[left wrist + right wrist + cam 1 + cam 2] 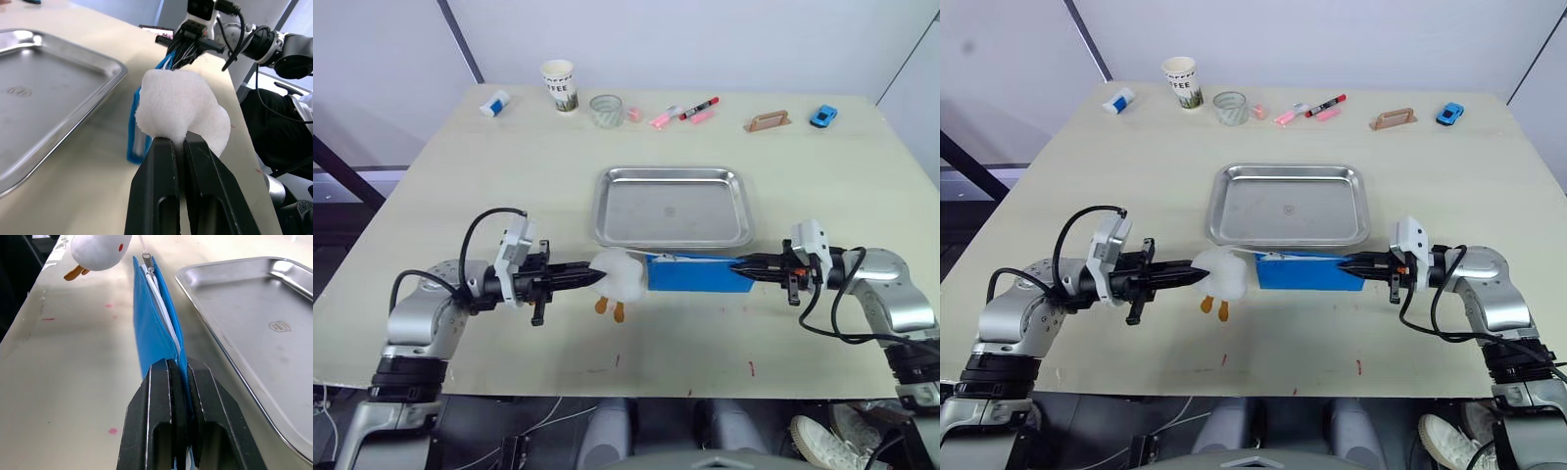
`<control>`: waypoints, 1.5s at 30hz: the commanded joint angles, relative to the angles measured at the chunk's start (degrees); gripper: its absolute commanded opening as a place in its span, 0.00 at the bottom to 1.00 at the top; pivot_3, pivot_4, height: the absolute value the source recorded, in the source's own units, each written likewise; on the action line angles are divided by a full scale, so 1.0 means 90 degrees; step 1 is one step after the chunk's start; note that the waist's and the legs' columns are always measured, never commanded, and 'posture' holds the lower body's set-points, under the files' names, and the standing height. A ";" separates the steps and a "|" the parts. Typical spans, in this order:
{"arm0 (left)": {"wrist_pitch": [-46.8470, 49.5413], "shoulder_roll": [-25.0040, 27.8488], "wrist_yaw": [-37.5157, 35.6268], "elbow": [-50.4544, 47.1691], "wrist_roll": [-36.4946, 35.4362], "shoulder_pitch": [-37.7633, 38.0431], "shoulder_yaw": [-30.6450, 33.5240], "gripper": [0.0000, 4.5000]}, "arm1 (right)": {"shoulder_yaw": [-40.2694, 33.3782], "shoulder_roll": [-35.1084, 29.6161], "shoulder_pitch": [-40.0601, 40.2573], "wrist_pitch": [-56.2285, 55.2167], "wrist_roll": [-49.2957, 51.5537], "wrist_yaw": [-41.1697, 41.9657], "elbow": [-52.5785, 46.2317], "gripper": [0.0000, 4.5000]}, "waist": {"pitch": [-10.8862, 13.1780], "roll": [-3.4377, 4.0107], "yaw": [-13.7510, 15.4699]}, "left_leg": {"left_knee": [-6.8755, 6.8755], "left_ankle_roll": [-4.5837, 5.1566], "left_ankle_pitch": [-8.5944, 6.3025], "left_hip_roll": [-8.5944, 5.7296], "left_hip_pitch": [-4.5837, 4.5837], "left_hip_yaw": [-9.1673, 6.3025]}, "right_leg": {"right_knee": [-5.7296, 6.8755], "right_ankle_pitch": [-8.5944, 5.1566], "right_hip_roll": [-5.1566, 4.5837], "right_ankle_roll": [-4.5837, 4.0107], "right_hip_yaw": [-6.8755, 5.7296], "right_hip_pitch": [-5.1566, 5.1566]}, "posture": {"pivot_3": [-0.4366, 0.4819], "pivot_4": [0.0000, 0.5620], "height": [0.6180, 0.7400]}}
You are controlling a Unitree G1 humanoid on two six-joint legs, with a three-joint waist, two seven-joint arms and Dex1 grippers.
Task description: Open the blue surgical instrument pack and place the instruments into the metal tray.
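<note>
Tabletop (489, 323): a pale surface is seen, with broad bare stretches to the left and right of the tray and a bare strip between the pack and the near edge; small objects are lined up along the far edge only.
Metal tray (672, 207): it is set at the middle of the tabletop, empty, its near rim just beside the pack's long edge.
Blue surgical instrument pack (697, 273): it is held up on its long edge just in front of the tray, stretched between the two grippers; a white zip is seen running along its top edge, and no instruments can be seen.
White plush toy (619, 275): a soft white charm with orange feet is attached at the pack's left end.
Left gripper (180, 143): the jaws are pressed together, pinching the white plush toy.
Right gripper (180, 368): the jaws are closed on the pack's right end, the blue fabric being pinched between them.
Far edge: a paper cup (560, 86), a glass (606, 110), markers (685, 113) and a blue toy car (822, 116) are kept well apart from the tray.
</note>
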 commanded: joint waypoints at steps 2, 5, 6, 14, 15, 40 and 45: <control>-0.0249 0.0213 -0.0126 0.0224 0.0115 0.0128 0.0336 0.02 | -0.0388 -0.0148 0.0125 0.0151 0.0375 0.0032 -0.0308 0.00 | 0.0001 0.0001 -0.0005 | 0.0000 0.0000 0.0000 0.0000 0.0000 0.0001 | 0.0000 0.0000 0.0000 0.0000 0.0001 -0.0001 | 0.48 0.27 1.00; -0.0338 0.0239 -0.0193 0.0394 0.0203 0.0158 0.0366 0.02 | -0.0426 -0.0175 0.0161 0.0245 0.0516 0.0059 -0.0369 0.00 | 0.0001 0.0002 -0.0004 | 0.0000 0.0000 0.0000 0.0001 0.0000 0.0001 | 0.0001 0.0000 0.0000 0.0000 0.0000 -0.0001 | 0.48 0.27 1.00; -0.0371 0.0250 -0.0201 0.0451 0.0227 0.0156 0.0377 0.02 | -0.0431 -0.0189 0.0177 0.0280 0.0566 0.0081 -0.0400 0.00 | 0.0001 0.0002 -0.0004 | 0.0000 0.0000 0.0000 0.0001 0.0000 0.0001 | 0.0001 0.0000 0.0000 0.0000 0.0000 -0.0001 | 0.48 0.27 1.00; -0.0592 0.0300 -0.0286 0.0729 0.0470 0.0179 0.0310 0.02 | -0.0595 -0.0149 0.0210 0.0817 0.1100 0.0101 -0.0677 0.00 | 0.0001 0.0001 -0.0001 | 0.0000 0.0000 0.0000 0.0001 -0.0001 0.0002 | 0.0000 0.0000 0.0000 0.0000 0.0000 -0.0001 | 0.48 0.27 1.00; -0.0618 0.0298 -0.0295 0.0747 0.0500 0.0202 0.0299 0.02 | -0.0628 -0.0132 0.0212 0.0914 0.1189 0.0078 -0.0727 0.00 | 0.0001 0.0001 -0.0003 | 0.0000 0.0001 0.0000 0.0001 -0.0001 0.0001 | 0.0001 0.0000 0.0000 0.0000 0.0000 -0.0002 | 0.48 0.27 1.00; -0.0905 0.0563 -0.0674 0.1069 0.1029 0.0247 0.0198 0.02 | -0.0845 -0.0204 0.0302 0.1799 0.1662 -0.0238 -0.1358 0.00 | 0.0001 0.0001 0.0001 | -0.0001 0.0001 -0.0001 0.0002 -0.0003 0.0001 | 0.0000 0.0000 -0.0001 0.0000 -0.0001 -0.0003 | 0.48 0.27 1.00; -0.1157 0.0574 -0.0821 0.1317 0.1236 0.0124 0.0033 0.02 | -0.0294 -0.0331 0.0428 0.0903 0.0706 -0.0006 -0.1198 0.00 | 0.0001 0.0001 -0.0006 | -0.0001 0.0001 -0.0001 0.0001 -0.0003 0.0003 | 0.0001 0.0000 0.0000 0.0001 -0.0001 -0.0005 | 0.48 0.27 1.00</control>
